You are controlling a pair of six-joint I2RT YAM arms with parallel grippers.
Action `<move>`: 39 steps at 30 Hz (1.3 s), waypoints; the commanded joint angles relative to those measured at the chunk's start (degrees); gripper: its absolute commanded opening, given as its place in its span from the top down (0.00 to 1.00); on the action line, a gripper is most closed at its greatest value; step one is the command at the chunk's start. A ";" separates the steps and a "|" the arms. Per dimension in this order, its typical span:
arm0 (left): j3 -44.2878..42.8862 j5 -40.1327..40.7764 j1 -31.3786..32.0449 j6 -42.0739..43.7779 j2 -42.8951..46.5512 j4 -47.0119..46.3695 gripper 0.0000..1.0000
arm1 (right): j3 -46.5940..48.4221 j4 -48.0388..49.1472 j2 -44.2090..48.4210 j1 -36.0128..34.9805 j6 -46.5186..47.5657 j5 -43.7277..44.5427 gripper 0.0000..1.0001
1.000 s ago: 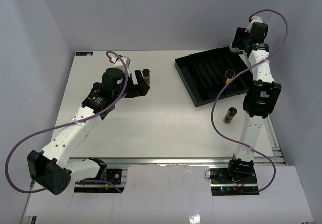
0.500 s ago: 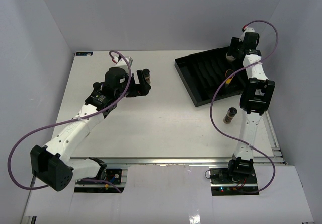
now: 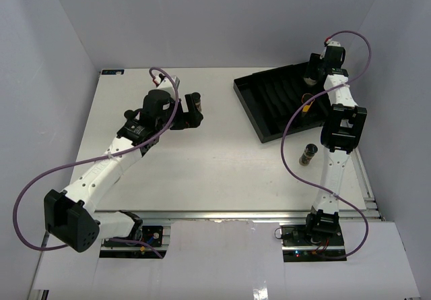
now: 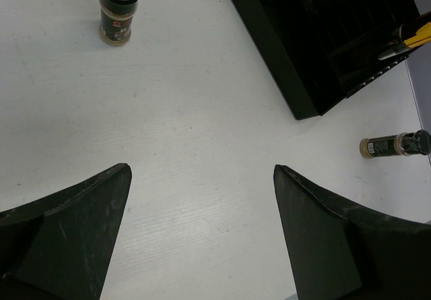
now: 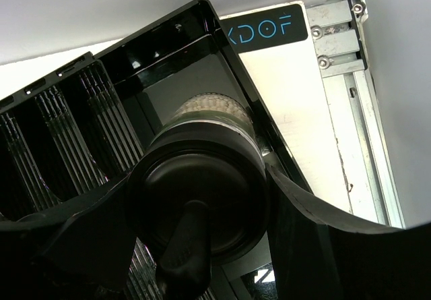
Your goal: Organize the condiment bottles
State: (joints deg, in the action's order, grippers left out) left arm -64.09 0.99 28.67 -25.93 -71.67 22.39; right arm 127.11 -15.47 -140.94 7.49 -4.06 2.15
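Observation:
My right gripper is shut on a whitish-grey spice jar with a black cap and holds it over the far right corner of the black slotted tray. A yellow jar lies in the tray and also shows in the left wrist view. A dark brown jar stands upright on the table near the right arm. Another dark jar stands upright just beyond my left gripper, ahead and to the left in the left wrist view. My left gripper is open and empty.
The tray's near left corner juts toward the table's middle. A metal rail runs along the table's right edge beside the tray. Grey walls enclose the table at the back and both sides.
My right arm has lowered its jar to the tray's far right corner. My left arm has shifted slightly right, still near the standing jar.

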 commanded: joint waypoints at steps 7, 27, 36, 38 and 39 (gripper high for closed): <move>0.63 -0.12 -0.10 0.62 0.56 -0.77 0.02 | 1.97 4.10 0.57 0.29 -0.74 -0.53 0.35; -3.95 7.55 -0.39 1.34 -0.88 2.41 0.02 | 2.46 0.64 8.03 0.44 1.98 -0.65 0.11; -15.36 21.64 -7.08 -3.91 -5.46 15.94 0.02 | -0.62 -6.76 29.66 -0.09 1.25 -12.18 0.11; -15.01 26.37 -9.10 -8.61 -4.56 18.92 0.02 | -4.02 -7.73 34.38 -1.21 1.50 -14.78 0.11; -14.61 28.29 -9.91 -10.69 -3.90 20.27 0.02 | -5.65 -8.16 36.31 -1.78 1.67 -15.57 0.11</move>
State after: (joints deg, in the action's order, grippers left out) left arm -77.81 18.22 22.00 -28.37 -78.03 33.69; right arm 125.58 -23.59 -115.69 7.37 -2.65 -6.61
